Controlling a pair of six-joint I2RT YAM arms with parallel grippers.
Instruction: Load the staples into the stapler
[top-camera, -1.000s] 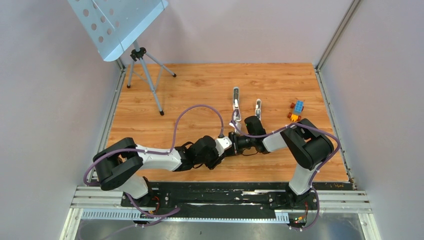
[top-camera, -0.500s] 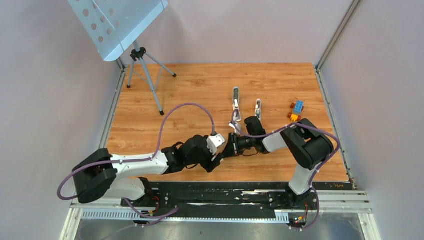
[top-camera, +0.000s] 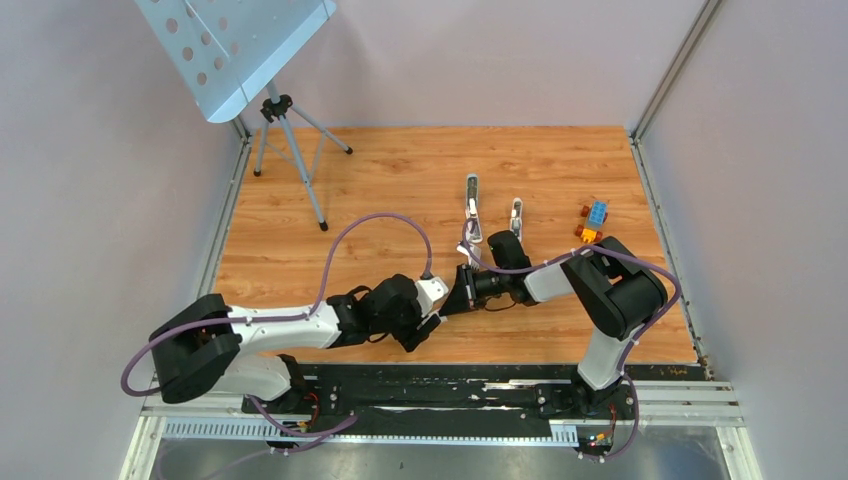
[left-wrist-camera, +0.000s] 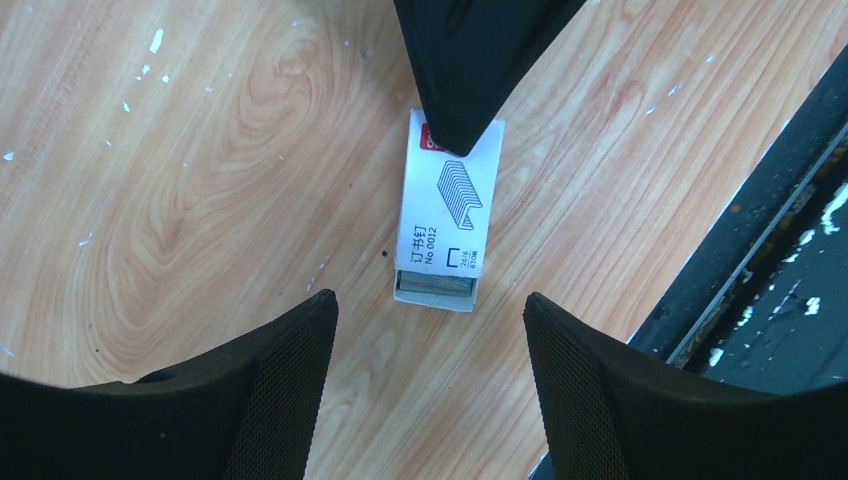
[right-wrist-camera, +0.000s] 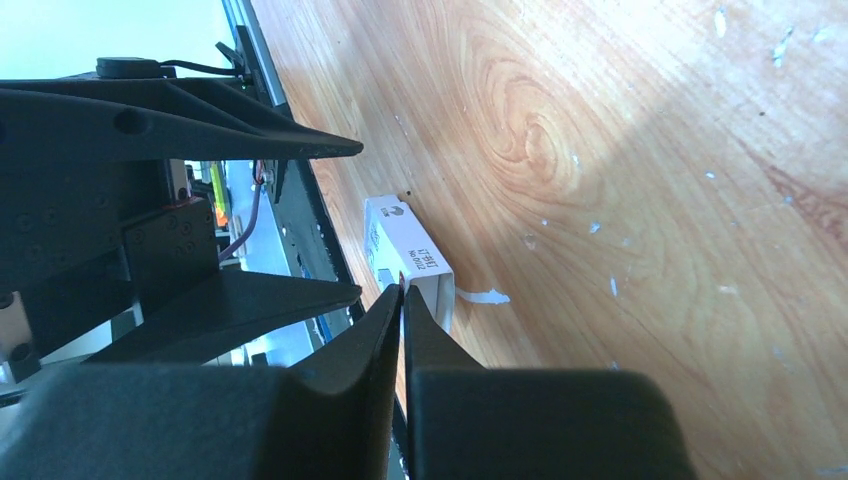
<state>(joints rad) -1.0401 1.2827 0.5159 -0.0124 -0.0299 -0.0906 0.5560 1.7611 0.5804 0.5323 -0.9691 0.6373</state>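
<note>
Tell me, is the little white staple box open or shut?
Open. In the left wrist view the white box lies flat, and a grey strip of staples shows at its near end.

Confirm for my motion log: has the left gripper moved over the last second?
Yes. The left gripper has drawn back leftward, farther from the toy bricks.

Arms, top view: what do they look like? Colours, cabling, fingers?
Left arm and right arm match: white links between bulky black joints, with a purple cable looping along each. Left hand and right hand are black, with wedge fingers tapering to a point. The left's inner faces show a fine mesh texture.
</note>
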